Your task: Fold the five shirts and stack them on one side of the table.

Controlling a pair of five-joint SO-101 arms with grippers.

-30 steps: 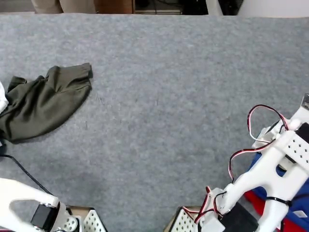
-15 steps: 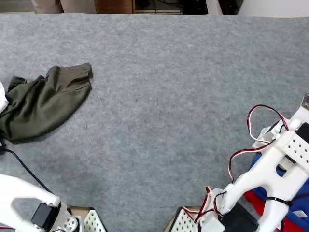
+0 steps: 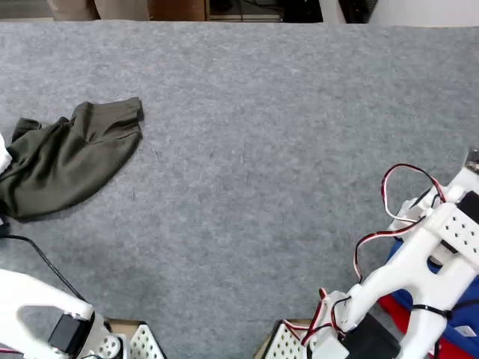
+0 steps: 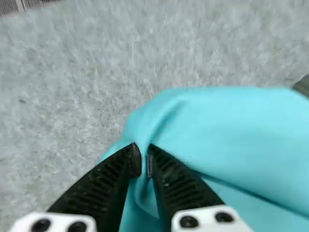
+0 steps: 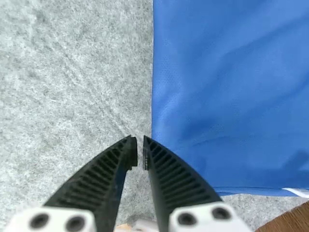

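Though slight, shift of left arm.

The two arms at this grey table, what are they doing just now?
This is a shirt-folding job. The left gripper is shut on a raised ridge of a turquoise shirt. The right gripper is shut with nothing in it, above the grey felt table right beside the straight edge of a blue shirt, which lies flat. An olive green shirt lies crumpled at the left of the high view, with no gripper on it.
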